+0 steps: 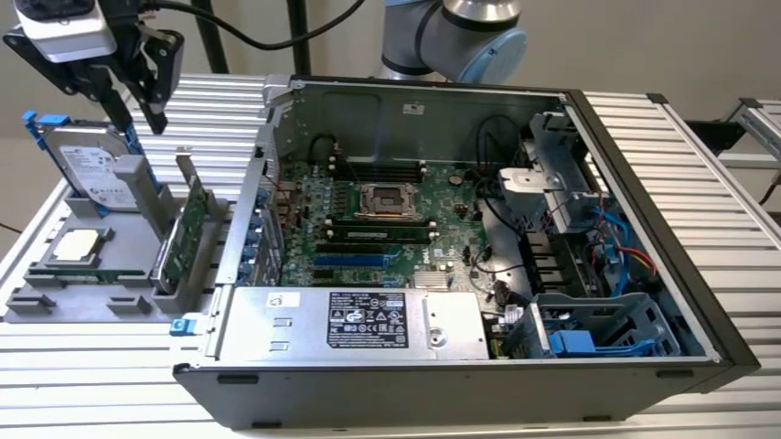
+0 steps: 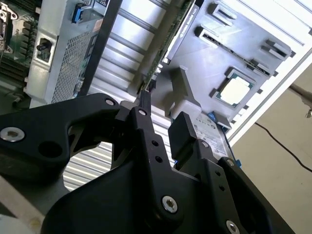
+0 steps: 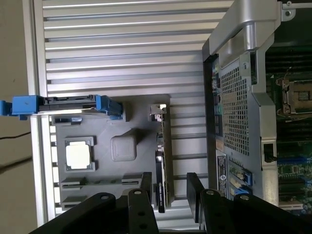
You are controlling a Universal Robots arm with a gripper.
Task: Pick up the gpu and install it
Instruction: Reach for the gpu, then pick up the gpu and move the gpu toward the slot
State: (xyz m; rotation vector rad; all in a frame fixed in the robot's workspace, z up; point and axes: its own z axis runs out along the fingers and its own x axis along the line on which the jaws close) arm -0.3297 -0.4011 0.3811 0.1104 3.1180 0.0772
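We hold our gripper open above the graphics card, which stands on edge in its holder so the fingers can straddle it.

- A tabletop of silver ribbed metal slats carries everything.
- A plain beige wall stands behind it in the exterior view.
- Two dark posts rise against that wall by the tabletop's far edge.
- At the exterior view's right, a second slatted metal frame sits just beyond the tabletop.
- Past the tabletop's edge in the second wrist view lies a tan floor, crossed by a thin black cable.
- The light is bright and uneven, leaving a strong glare on the slats and distinct shadows.
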